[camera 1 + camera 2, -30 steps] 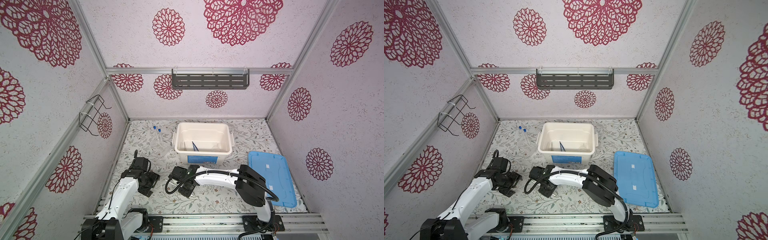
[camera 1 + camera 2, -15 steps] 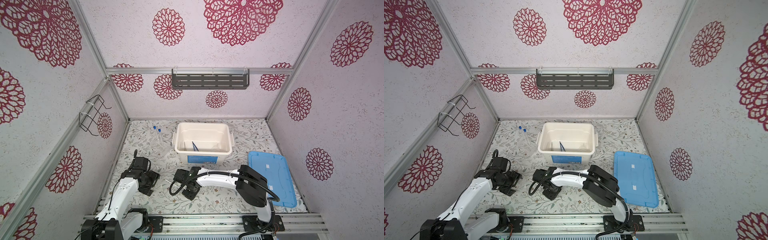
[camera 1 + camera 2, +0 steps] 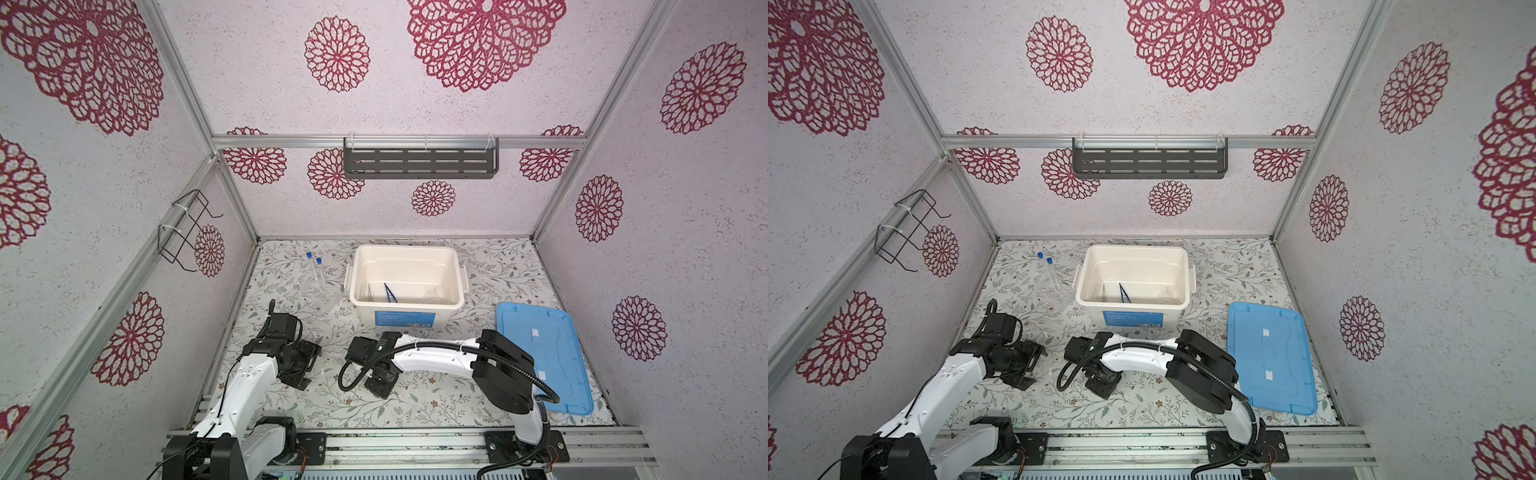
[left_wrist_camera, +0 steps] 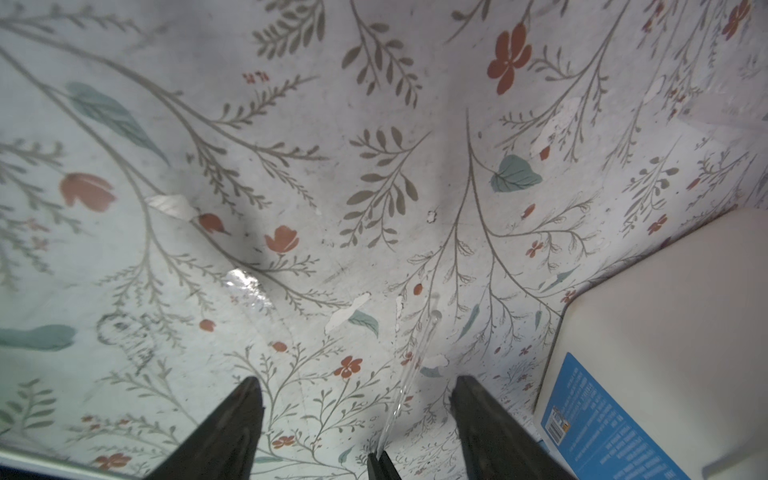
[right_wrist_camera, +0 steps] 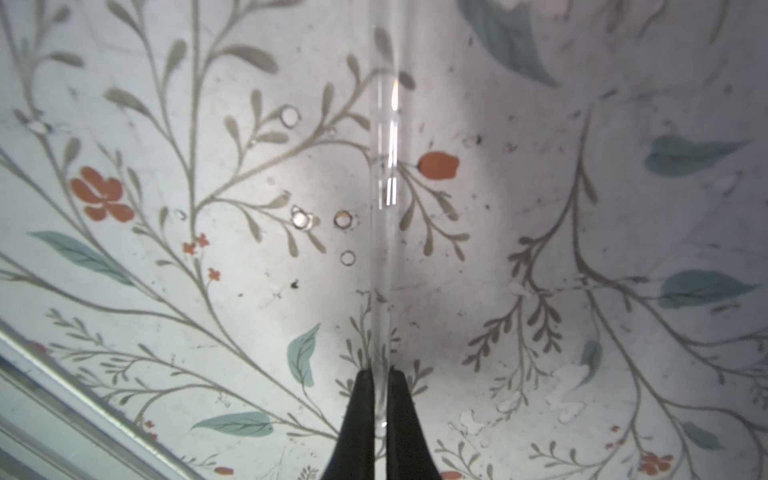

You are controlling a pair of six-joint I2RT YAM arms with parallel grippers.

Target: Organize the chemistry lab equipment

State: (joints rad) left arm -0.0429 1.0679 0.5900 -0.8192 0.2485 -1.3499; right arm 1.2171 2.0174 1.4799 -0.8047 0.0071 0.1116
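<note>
With blue tweezers (image 3: 390, 293) in the tub (image 3: 405, 248), your right gripper (image 5: 380, 376) pinches the thin stick (image 5: 384, 208), your left gripper (image 4: 355, 380) gapes wide, and the capped tubes (image 3: 316, 270) remain outside.

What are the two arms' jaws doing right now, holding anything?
Left gripper: jaws open, holding nothing.
Right gripper: jaws closed on a thin clear rod.

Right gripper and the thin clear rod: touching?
Touching. The right wrist view shows the right gripper with its fingers shut on one end of the thin clear rod, one on each side, with no gap visible.
</note>
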